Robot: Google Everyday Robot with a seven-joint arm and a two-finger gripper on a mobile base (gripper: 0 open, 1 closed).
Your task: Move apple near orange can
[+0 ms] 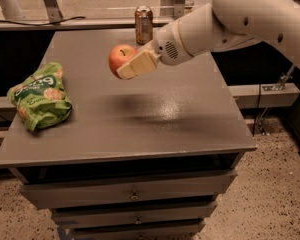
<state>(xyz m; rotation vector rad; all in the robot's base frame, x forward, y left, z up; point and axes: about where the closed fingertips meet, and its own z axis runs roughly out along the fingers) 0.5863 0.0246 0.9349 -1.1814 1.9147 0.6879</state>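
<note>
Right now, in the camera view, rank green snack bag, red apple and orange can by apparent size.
1. Crinkled green snack bag.
2. Round red-orange apple, held above the table by the gripper; brownish-orange metal can looks similar but stands farther back, so unranked.

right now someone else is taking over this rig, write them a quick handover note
The claw is shut on the apple and holds it in the air above the table; the arm reaches in from the right.
The orange can stands upright at the table's back edge, behind and slightly right of the apple.
The green snack bag lies on the table's left side, apart from both.
Done: apple grasped and lifted.
Left: set the apple down beside the can without knocking it, open the claw, back away.
</note>
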